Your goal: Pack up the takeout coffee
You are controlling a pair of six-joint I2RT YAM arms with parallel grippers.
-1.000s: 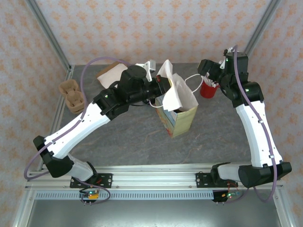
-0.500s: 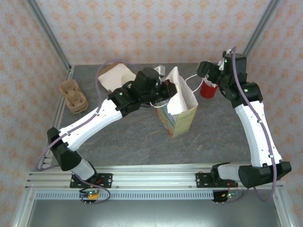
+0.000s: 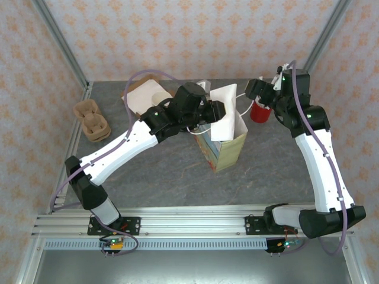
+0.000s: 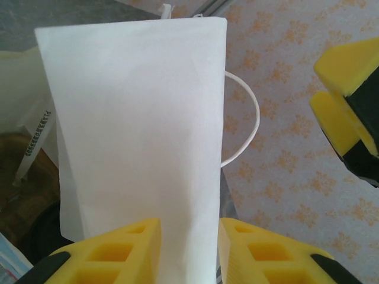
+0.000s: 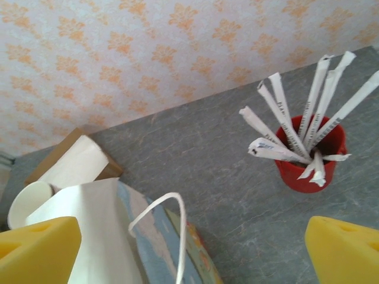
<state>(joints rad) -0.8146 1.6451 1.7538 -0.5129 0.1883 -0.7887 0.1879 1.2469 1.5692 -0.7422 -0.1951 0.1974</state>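
Grey tabletop (image 3: 172, 177), orange-patterned walls (image 3: 177, 35); left pincer (image 4: 189, 232) slightly parted, right pincer (image 5: 192, 239) spread.

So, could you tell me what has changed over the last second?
The left gripper swung right, carrying the white napkin over the paper bag; whether it has let go is unclear. The right gripper, open, the bag and the red cup stayed put.
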